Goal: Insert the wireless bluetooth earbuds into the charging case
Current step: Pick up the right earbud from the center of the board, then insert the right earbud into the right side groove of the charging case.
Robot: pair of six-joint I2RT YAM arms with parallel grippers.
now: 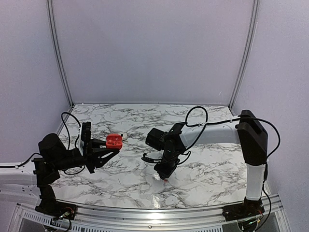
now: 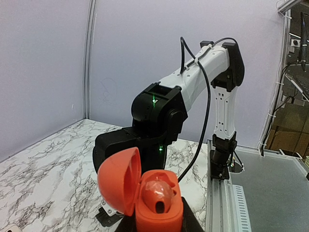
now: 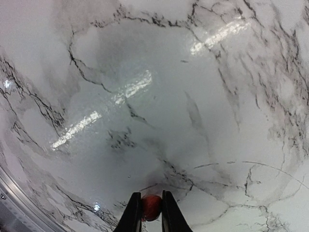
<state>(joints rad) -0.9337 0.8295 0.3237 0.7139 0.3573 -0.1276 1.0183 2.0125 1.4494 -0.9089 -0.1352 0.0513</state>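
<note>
Where the earbud [image 3: 152,209] sits clamped between the fingers of the right gripper [image 3: 151,199], down at the marble table [image 3: 145,87], its long axis cannot be told. The charging case [image 2: 157,205], lid open, lies well to its left, clamped in the left gripper [image 1: 107,148]; the right arm would have to carry it across.

Pale lilac walls [image 1: 154,48] filling the upper frame, silver corner rails [image 1: 57,53], white grey-veined marble tabletop [image 1: 217,169] across the lower half
</note>
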